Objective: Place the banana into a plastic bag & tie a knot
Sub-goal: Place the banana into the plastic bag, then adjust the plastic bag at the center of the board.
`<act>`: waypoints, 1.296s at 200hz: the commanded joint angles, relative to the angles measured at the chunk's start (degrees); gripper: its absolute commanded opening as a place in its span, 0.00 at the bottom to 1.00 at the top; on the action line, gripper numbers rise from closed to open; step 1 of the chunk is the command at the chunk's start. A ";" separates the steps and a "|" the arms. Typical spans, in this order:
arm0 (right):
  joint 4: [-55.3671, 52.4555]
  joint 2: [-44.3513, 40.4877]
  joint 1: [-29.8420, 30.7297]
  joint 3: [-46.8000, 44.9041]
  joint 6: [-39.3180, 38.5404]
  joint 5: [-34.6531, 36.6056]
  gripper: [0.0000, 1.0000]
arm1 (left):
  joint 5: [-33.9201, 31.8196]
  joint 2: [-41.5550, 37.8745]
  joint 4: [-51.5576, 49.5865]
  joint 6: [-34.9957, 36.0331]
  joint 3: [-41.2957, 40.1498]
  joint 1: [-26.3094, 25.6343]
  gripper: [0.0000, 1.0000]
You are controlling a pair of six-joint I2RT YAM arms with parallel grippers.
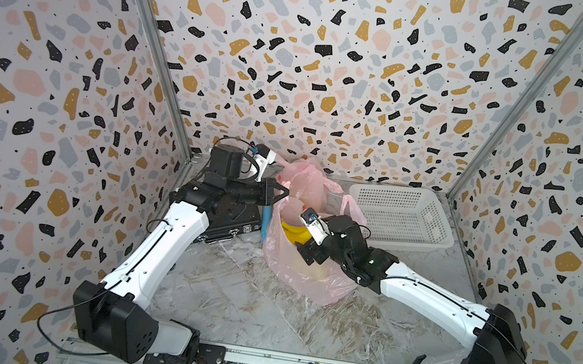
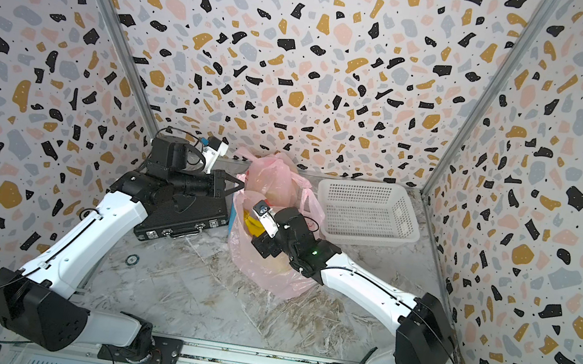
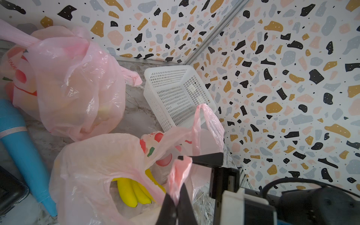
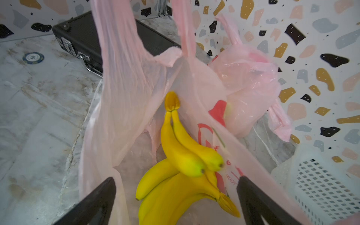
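A pink plastic bag (image 1: 306, 276) stands open mid-table in both top views (image 2: 267, 274). Yellow bananas (image 4: 181, 155) lie inside it, seen through the mouth in the left wrist view (image 3: 132, 191) and from above (image 1: 294, 231). My left gripper (image 3: 176, 202) is shut on one bag handle (image 3: 180, 169) and holds it up at the bag's far left side (image 1: 282, 191). My right gripper (image 4: 176, 180) is open just over the bananas in the bag's mouth, with nothing between its fingers (image 4: 101, 194). In a top view it reaches in from the right (image 2: 264, 246).
A second, filled pink bag (image 1: 308, 177) sits behind the open one. A white mesh basket (image 1: 399, 216) stands at the back right. A black case (image 2: 180, 221) lies under my left arm, beside a blue cone-shaped object (image 3: 25, 152). A poker chip (image 2: 131, 260) lies on the marble table.
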 commanded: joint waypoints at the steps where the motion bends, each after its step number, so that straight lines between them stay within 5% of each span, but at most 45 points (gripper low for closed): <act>1: -6.62 -5.83 -0.78 4.56 3.94 -1.34 0.99 | -0.63 -1.57 0.35 1.43 -0.16 -0.15 0.00; 57: -10.00 -14.15 -6.55 4.28 11.07 -0.41 0.95 | -1.21 -2.40 0.03 2.14 -1.26 -0.17 0.00; 108: -11.27 -15.95 -18.07 4.66 12.83 -5.57 0.88 | -1.12 -2.03 -0.27 2.36 -1.06 -0.15 0.00; 187: -36.28 9.31 -17.78 34.56 9.13 2.95 0.80 | -1.65 -2.24 -0.11 2.65 -1.34 -0.09 0.00; 259: -41.59 23.28 -12.32 48.43 4.29 16.66 0.83 | -1.87 -2.05 0.25 2.99 -1.59 -0.03 0.00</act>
